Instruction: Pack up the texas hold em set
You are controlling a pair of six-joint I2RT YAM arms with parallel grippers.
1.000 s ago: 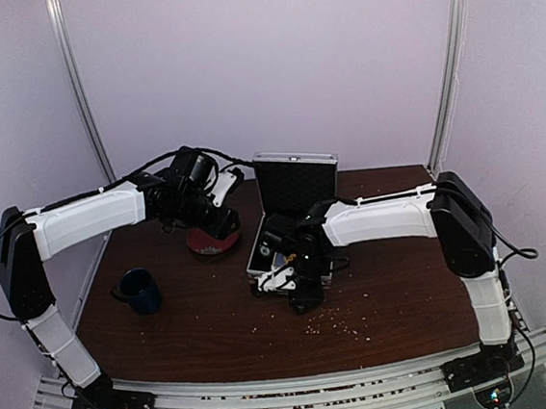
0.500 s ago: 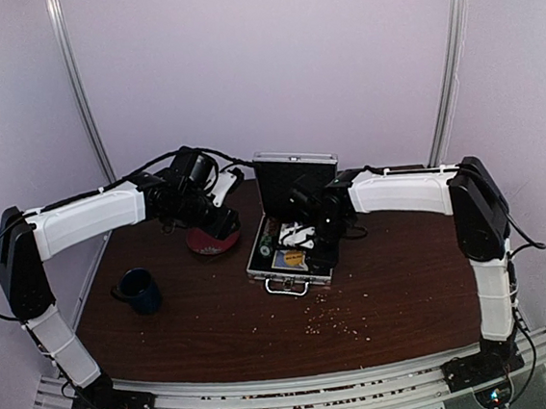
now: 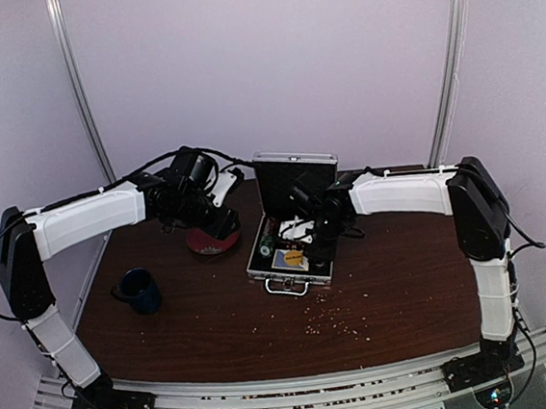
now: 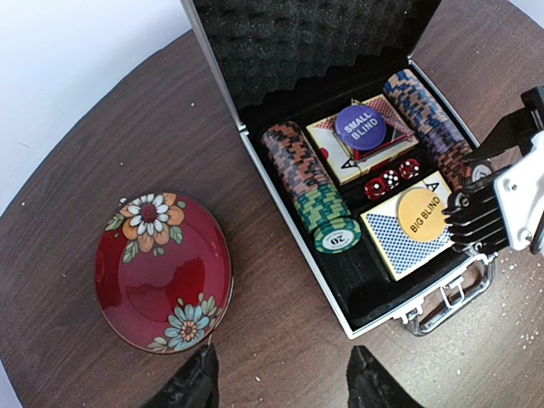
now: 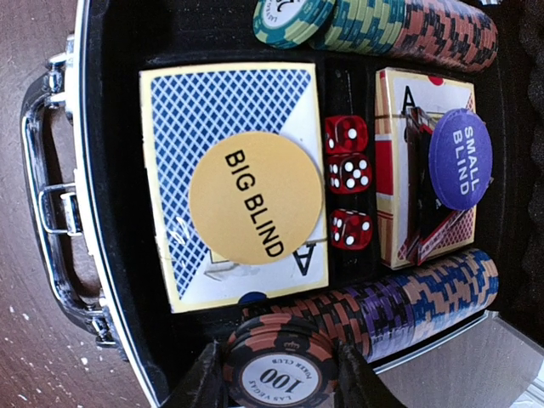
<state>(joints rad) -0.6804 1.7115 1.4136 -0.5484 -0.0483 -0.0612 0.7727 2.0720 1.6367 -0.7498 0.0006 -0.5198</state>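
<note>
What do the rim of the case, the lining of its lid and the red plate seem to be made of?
Case rim: silver metal, probably aluminium, with a bright sheen. Lid lining: black matte foam, shown by its egg-crate bumps. Red plate: likely glazed ceramic, glossy with painted flowers, though lacquer or plastic is possible.

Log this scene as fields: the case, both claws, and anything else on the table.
case: open, lid up, chips, cards and dice inside
right claw: shut on 100 chip at a chip row's end
left claw: open, empty, over the table beside plate
plate: left of case, bare
mug: left side, alone
</note>
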